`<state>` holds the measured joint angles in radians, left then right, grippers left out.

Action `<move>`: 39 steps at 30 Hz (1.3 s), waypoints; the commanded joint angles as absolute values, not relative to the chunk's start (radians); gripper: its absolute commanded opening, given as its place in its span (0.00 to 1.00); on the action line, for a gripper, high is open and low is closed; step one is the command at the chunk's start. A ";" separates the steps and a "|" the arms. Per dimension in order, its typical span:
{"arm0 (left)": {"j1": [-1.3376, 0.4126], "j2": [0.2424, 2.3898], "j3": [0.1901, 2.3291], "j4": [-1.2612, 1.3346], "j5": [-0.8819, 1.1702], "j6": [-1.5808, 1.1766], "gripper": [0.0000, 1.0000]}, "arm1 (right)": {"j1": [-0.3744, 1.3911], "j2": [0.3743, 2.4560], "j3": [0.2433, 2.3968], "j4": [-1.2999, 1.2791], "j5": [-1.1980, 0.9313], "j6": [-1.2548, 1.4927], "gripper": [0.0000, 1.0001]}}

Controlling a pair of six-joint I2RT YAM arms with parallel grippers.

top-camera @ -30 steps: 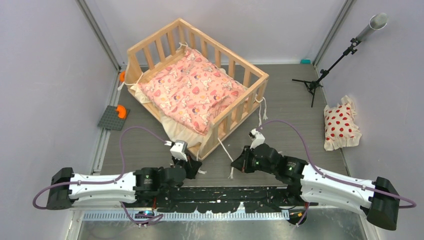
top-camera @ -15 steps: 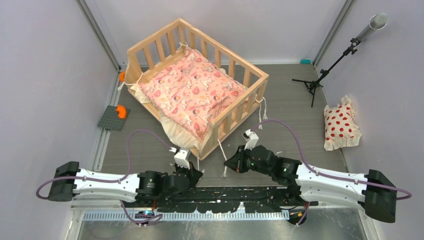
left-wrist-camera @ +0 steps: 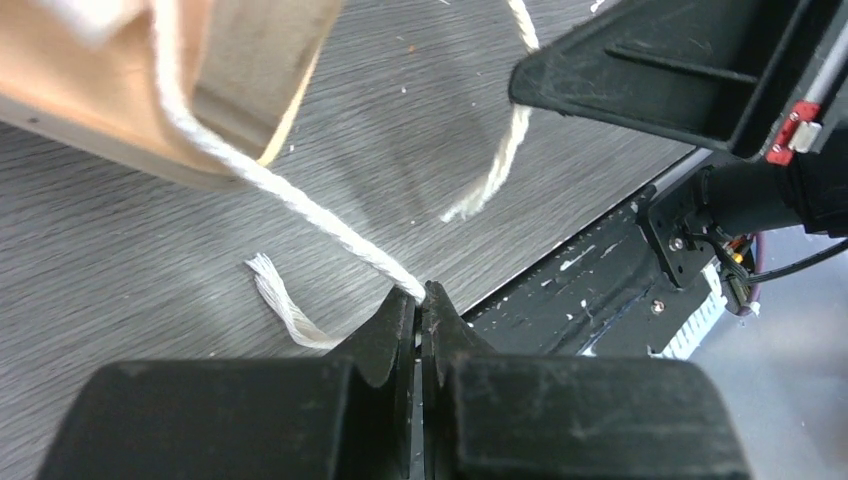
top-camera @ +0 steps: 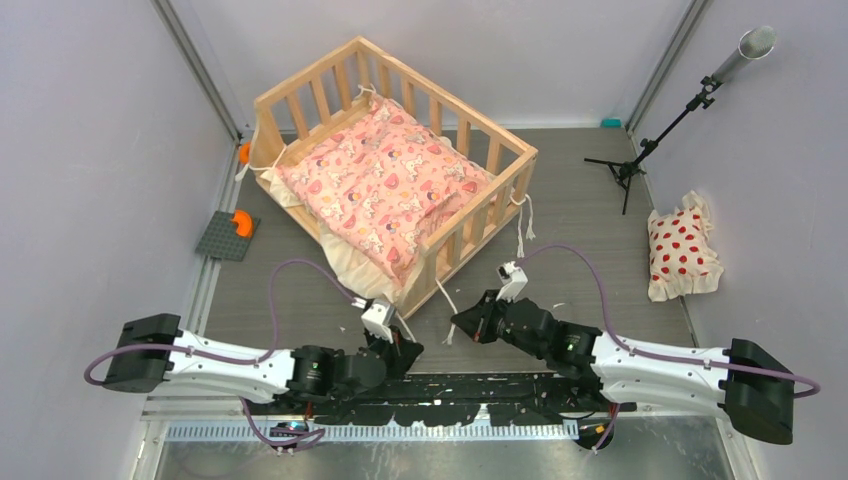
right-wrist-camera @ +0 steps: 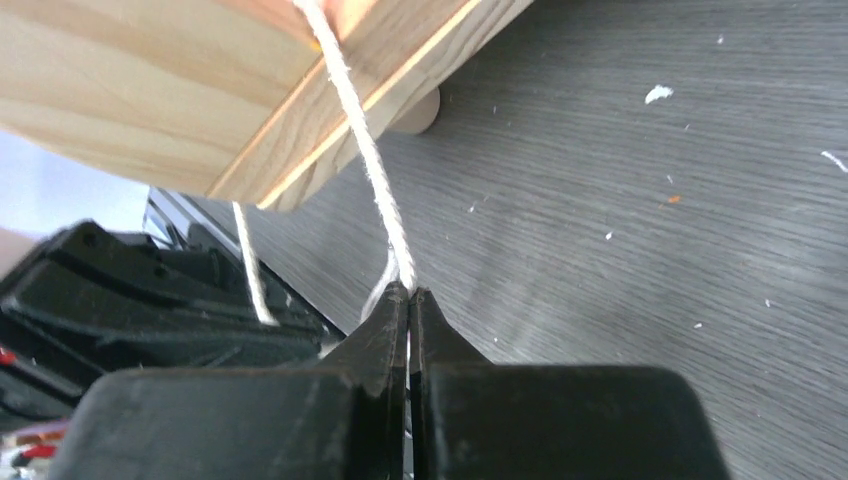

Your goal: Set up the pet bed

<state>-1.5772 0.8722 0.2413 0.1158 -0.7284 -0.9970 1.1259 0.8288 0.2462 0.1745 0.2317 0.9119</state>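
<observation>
Grey wood-grain bench (top-camera: 580,200) between pale walls; the pet bed (top-camera: 447,97) stands on it toward the far left, set cornerwise, its near corner pointing at the gap between my two arms; a pink printed cushion (top-camera: 385,185) lies inside the rails, and cream fabric spills out at the near-left side; thin cream ties hang from the frame. My left pincer (left-wrist-camera: 420,295) is pressed together on one cord (left-wrist-camera: 300,205), which runs taut from the tips up over the bed's wooden edge; a frayed loose end lies on the bench just beside them. My right pincer (right-wrist-camera: 408,292) is likewise closed, pinching a second cord (right-wrist-camera: 365,150) that climbs to the wood above it; a round foot (right-wrist-camera: 420,110) of the bed shows just behind. From above, both pincers sit low just in front of the bed's near corner, one on either side, near each other but apart. Farther out, a white pillow (top-camera: 682,252) with red dots lies by the right wall; a black tripod stand (top-camera: 628,168) sits beyond it; a grey plate (top-camera: 222,240) with an orange piece lies by the left wall.
</observation>
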 commanded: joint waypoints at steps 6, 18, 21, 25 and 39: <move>-1.585 0.906 0.308 0.272 -0.707 -0.945 0.00 | 1.135 0.905 0.286 0.309 0.362 1.144 0.01; -1.585 0.982 0.356 0.360 -0.672 -0.895 0.00 | 1.159 1.094 0.360 0.369 0.289 1.318 0.01; -1.585 0.994 0.353 0.375 -0.683 -0.894 0.00 | 1.160 1.107 0.372 0.362 0.255 1.333 0.01; -1.585 1.007 0.358 0.401 -0.712 -0.872 0.00 | 1.162 1.126 0.380 0.325 0.183 1.354 0.01; -1.585 1.037 0.373 0.395 -0.751 -0.859 0.05 | 1.171 1.021 0.356 0.111 0.048 1.405 0.01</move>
